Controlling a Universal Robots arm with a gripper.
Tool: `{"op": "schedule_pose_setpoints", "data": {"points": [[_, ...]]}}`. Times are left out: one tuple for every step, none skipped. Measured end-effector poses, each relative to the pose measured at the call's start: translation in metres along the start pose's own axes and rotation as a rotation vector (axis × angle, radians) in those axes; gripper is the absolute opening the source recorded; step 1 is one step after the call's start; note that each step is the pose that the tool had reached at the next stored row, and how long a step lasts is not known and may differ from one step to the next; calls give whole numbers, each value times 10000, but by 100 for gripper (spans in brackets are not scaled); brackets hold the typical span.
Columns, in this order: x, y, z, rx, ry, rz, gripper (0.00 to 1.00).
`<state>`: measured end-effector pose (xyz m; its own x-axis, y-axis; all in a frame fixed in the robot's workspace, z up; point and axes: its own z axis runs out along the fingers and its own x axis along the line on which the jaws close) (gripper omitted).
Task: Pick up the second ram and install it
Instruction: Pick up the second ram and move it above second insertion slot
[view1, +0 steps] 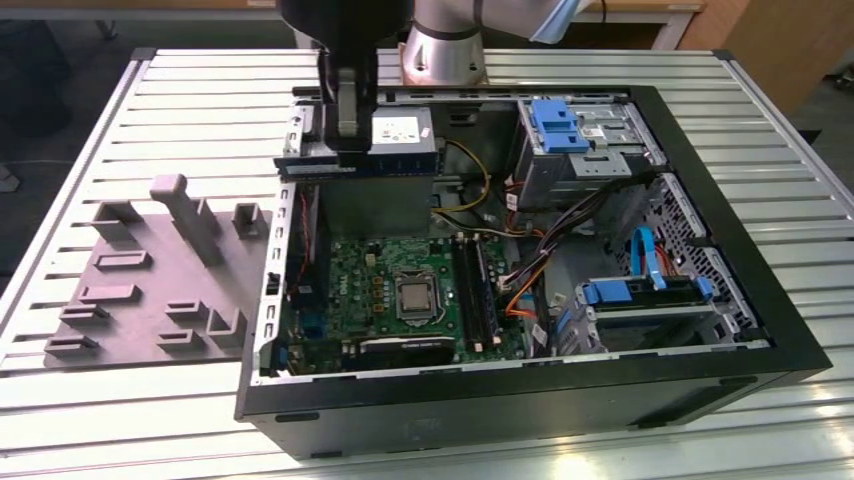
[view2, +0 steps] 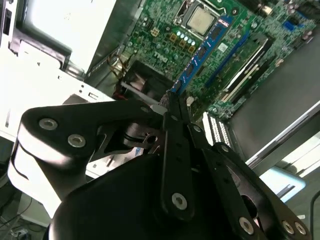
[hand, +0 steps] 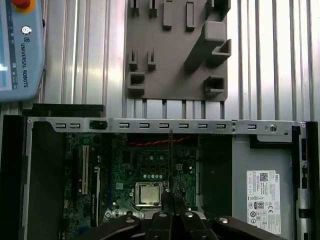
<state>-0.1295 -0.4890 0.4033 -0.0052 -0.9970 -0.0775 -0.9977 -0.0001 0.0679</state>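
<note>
Tool (hand: 171, 201) clamps narrow on the second ram (hand: 170, 155), held edge-on over the computer case (view1: 534, 405), away from the grey holder plate (view1: 147, 300) at the exterior view's left. Pickup looks done; seating it in the motherboard slots (view1: 470, 285) remains.

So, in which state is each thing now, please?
gripper: jaws shut on the second ram.
second ram: held above the motherboard, not in a slot.
computer case: lying on its side, open.
processor: bare, no cooler on it.
</note>
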Motion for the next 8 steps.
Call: {"op": "schedule_pose_setpoints", "data": {"points": [[0,-21,0,0,-1,0,12],[0,-44,1,0,-1,0,12],[0,-73,-1,0,-1,0,12],[0,-105,-3,0,-1,-1,12],[0,-134,-4,0,-1,-1,12],[0,-160,-6,-1,0,-1,12],[-1,-186,-7,0,0,0,12],[0,-208,-5,0,-1,0,12]]}}
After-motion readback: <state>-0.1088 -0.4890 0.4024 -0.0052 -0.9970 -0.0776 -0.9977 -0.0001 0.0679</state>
